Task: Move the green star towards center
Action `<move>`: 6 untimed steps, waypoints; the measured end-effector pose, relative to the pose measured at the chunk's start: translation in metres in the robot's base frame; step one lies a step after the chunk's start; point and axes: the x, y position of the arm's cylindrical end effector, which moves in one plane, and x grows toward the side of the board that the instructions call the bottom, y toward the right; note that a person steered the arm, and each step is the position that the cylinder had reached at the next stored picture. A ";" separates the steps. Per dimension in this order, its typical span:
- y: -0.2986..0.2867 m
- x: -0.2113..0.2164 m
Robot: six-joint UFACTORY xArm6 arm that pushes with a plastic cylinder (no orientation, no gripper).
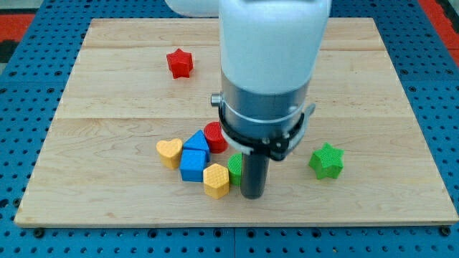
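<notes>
The green star lies on the wooden board at the view's lower right. My tip is at the lower middle, well to the left of the star and apart from it. The tip stands just right of a green block, whose shape is partly hidden by the rod, and right of a yellow hexagon-like block.
A cluster sits left of the tip: a yellow heart, a blue block with a blue triangular block above it, and a red round block. A red star lies at the upper left.
</notes>
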 end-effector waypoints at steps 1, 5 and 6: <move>0.021 0.025; 0.045 -0.046; 0.000 -0.094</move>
